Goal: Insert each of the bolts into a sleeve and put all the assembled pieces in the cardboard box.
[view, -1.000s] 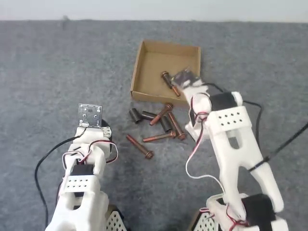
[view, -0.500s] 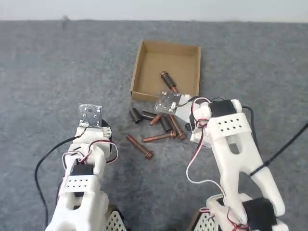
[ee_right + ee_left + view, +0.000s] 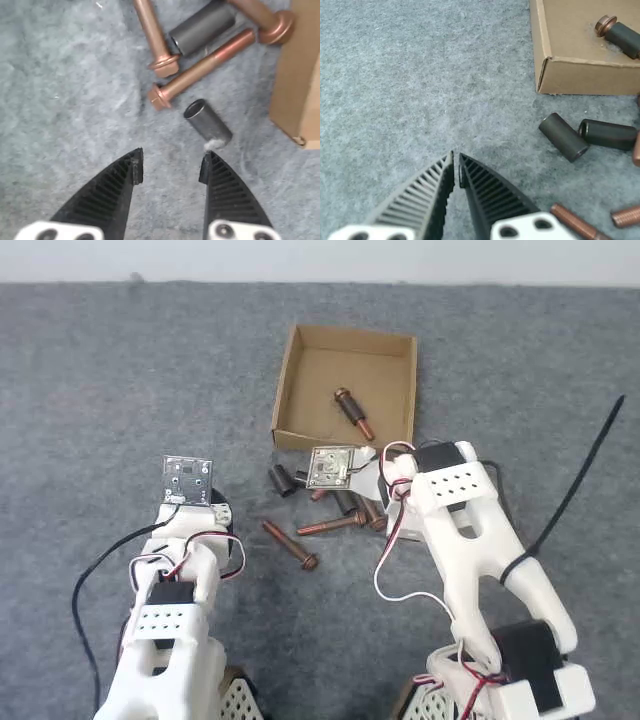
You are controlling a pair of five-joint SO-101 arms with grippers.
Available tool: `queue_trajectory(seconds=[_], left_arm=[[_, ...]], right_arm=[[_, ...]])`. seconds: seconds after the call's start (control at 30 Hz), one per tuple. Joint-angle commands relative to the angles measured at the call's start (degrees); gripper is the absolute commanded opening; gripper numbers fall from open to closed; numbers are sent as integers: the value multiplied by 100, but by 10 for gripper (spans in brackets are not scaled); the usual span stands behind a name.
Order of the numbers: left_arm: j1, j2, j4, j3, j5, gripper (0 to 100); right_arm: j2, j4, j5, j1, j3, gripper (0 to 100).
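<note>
The cardboard box (image 3: 300, 370) stands at the table's middle back, with one sleeved bolt (image 3: 354, 413) lying in it. In front of the box lie loose copper bolts (image 3: 290, 544) and dark sleeves (image 3: 279, 480). My right gripper (image 3: 171, 165) is open and holds nothing, just short of a lone sleeve (image 3: 207, 121) and two bolts (image 3: 200, 67). The right arm (image 3: 455, 495) hangs over this pile. My left gripper (image 3: 456, 162) is shut and holds nothing, above bare carpet. From it, two sleeves (image 3: 563, 136) and the box corner (image 3: 542, 75) lie farther off. The left arm (image 3: 185, 540) is at the near left.
Grey carpet covers the table, with open room left of the box and around the left arm. A black cable (image 3: 575, 490) runs from the right arm toward the right edge. A pale wall strip borders the far side.
The right arm has drawn back from over the box to the loose pile in front of it, leaving the sleeved bolt in the box. The left arm has kept still.
</note>
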Motion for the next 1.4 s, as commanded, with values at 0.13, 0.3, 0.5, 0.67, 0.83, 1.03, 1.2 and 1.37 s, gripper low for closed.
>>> queue_trajectory(seconds=[0.13, 0.3, 0.5, 0.67, 0.83, 1.03, 1.2, 1.37], left_arm=[[-26, -149, 0, -92, -79, 12], [-18, -149, -9, -92, -79, 12], [-18, -149, -9, -92, -79, 12], [-26, -149, -9, -92, -79, 12], [-26, -149, -9, -92, -79, 12], [-26, -149, -9, -92, -79, 12], [-26, -149, -9, -92, -79, 12], [-26, -149, -9, -92, -79, 12]], right_arm=[[163, -110, 598, -48, -387, 173], [673, -145, 615, -40, -677, 173], [1130, -92, 589, -4, -1407, 173], [1385, -119, 615, -4, -1477, 173], [1604, -127, 695, 57, -1477, 173], [1921, -145, 932, 215, -1626, 173], [2527, -136, 941, 488, -2084, 172], [3046, -101, 932, 593, -2374, 171]])
